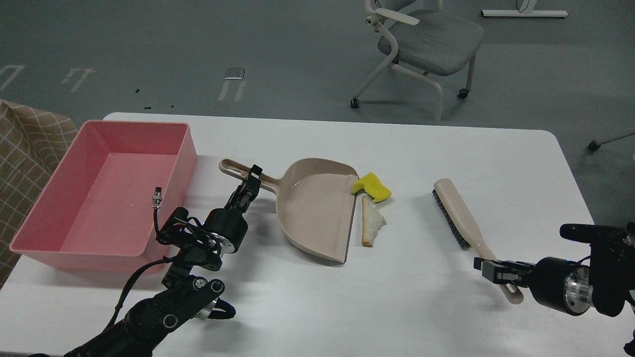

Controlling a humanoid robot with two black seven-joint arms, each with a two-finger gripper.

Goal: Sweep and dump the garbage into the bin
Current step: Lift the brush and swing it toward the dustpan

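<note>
The white surface carries everything, and the dustpan near its middle is the best landmark. Well to the left of the dustpan sits the pink bin, empty as far as I can see, its near corner close to the left edge of the surface. To the right of the dustpan, well apart from it, lies the brush, bristles turned toward the pan.

The garbage waits just off the dustpan's open lip — the yellow sponge chunk touching its far corner, the torn bread slice lying alongside the lip.

The left hand is at the dustpan's handle and looks pressed around it, though it is seen dark and I cannot tell for sure. The right hand pinches the brush near its handle end.

To do the sweep well, I'd judge the pan must be held flat with its lip tight to the surface, while the brush travels leftward in one low stroke. There is bare room between brush and scraps for a clean run-up — and open surface between dustpan and bin for the carry.
</note>
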